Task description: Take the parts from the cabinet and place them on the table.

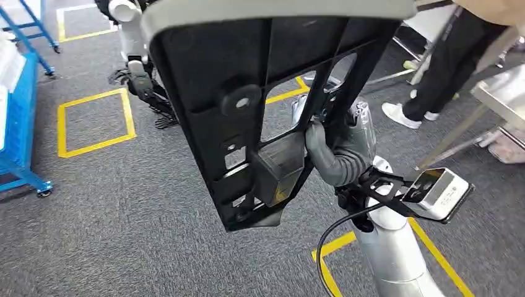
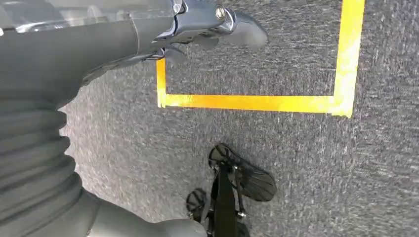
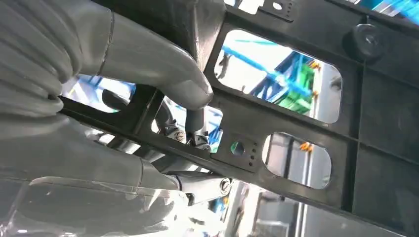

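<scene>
A large black plastic part (image 1: pixel 247 68) with a pale grey rim, ribs and cut-out windows hangs upright in front of me in the head view. My right hand (image 1: pixel 337 151) grips it at one of its lower bars, thumb on the near side. In the right wrist view the thumb (image 3: pixel 148 59) presses on the black frame (image 3: pixel 380 113) and the darker fingers reach through a window behind it. My left hand (image 1: pixel 141 83) hangs low beside my body, over the carpet. The left wrist view has its fingers (image 2: pixel 197 27) stretched out, with nothing in them.
Grey carpet with yellow tape squares (image 1: pixel 93 120) lies below. A blue rack on wheels (image 1: pixel 15 117) stands at the left. A person in dark trousers (image 1: pixel 446 62) stands at the upper right, next to a metal table (image 1: pixel 504 93).
</scene>
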Robot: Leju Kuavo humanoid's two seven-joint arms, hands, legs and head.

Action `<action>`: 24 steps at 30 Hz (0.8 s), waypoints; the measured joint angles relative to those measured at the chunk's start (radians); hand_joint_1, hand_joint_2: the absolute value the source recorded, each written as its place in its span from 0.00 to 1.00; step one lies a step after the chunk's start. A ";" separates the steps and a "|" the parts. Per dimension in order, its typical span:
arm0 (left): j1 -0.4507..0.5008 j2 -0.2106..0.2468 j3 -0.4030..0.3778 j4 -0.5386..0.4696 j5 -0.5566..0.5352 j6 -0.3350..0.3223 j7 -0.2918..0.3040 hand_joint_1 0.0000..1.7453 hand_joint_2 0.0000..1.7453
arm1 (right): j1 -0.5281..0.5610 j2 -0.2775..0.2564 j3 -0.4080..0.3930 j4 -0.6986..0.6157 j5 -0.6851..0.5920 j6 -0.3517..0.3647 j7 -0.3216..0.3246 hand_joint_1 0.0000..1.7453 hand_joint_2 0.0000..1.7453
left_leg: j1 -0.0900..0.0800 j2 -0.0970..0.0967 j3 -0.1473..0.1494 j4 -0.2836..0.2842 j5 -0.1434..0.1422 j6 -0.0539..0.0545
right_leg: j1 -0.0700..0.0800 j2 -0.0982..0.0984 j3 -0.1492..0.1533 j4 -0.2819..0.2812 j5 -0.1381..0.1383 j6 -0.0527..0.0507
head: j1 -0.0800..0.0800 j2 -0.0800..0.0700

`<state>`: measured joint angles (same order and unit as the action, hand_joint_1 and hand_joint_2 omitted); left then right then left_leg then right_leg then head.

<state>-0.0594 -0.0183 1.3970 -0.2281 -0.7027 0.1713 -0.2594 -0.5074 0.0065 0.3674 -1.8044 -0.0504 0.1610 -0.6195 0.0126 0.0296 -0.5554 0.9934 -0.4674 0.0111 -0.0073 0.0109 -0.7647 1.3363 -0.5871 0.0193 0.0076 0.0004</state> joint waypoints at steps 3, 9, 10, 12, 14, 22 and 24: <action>0.000 0.000 0.000 0.000 0.000 0.000 0.000 0.00 1.00 | 0.000 0.000 0.000 0.000 0.000 0.000 0.000 1.00 1.00 | 0.000 0.001 0.000 0.000 0.000 0.000 | 0.000 0.000 0.000 0.000 0.001 0.000 | 0.000 0.000; -0.005 -0.003 -0.005 0.000 -0.010 -0.009 0.005 0.00 1.00 | 0.002 0.000 -0.001 -0.005 0.007 -0.002 0.000 1.00 1.00 | -0.004 0.045 0.007 0.003 -0.007 -0.007 | 0.008 -0.070 0.176 -0.311 0.134 -0.016 | 0.001 0.000; -0.006 -0.003 -0.006 0.000 -0.016 -0.013 0.010 0.00 1.00 | 0.001 -0.002 -0.003 -0.008 0.008 -0.002 0.000 1.00 1.00 | -0.012 0.069 0.009 0.005 -0.012 -0.020 | 0.020 -0.067 0.176 -0.327 0.126 -0.025 | 0.001 0.000; -0.009 -0.003 -0.006 0.000 -0.017 -0.014 0.010 0.00 1.00 | 0.002 -0.005 -0.005 -0.008 0.008 -0.002 0.000 1.00 1.00 | -0.014 0.088 0.014 0.004 -0.015 -0.030 | 0.014 -0.045 0.174 -0.334 0.132 -0.036 | 0.000 0.000; -0.012 -0.004 -0.007 0.000 -0.019 -0.017 0.009 0.00 1.00 | 0.000 -0.008 -0.006 -0.014 0.008 -0.002 0.000 1.00 1.00 | -0.006 0.023 -0.003 0.052 -0.057 -0.039 | 0.006 -0.027 0.181 -0.342 0.138 -0.043 | -0.001 0.000; -0.005 0.005 -0.011 0.000 -0.027 -0.025 -0.008 0.00 1.00 | 0.025 -0.019 -0.010 -0.044 0.005 -0.009 -0.005 1.00 1.00 | 0.007 -0.058 -0.028 0.069 0.005 -0.047 | 0.001 0.073 0.186 -0.329 0.133 -0.038 | -0.003 0.000; -0.005 0.008 -0.014 0.000 -0.034 -0.026 -0.011 0.00 1.00 | 0.029 -0.019 -0.011 -0.050 0.004 -0.016 -0.009 1.00 1.00 | 0.010 -0.102 -0.005 0.014 -0.011 -0.039 | 0.004 0.095 0.172 -0.318 0.133 -0.028 | -0.002 0.000</action>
<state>-0.0641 -0.0107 1.3828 -0.2285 -0.7366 0.1450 -0.2705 -0.4781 -0.0130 0.3559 -1.8547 -0.0465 0.1446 -0.6283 0.0229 -0.0724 -0.5603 1.0075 -0.4788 -0.0282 -0.0030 0.1058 -0.5928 1.0184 -0.4541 -0.0082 0.0057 0.0000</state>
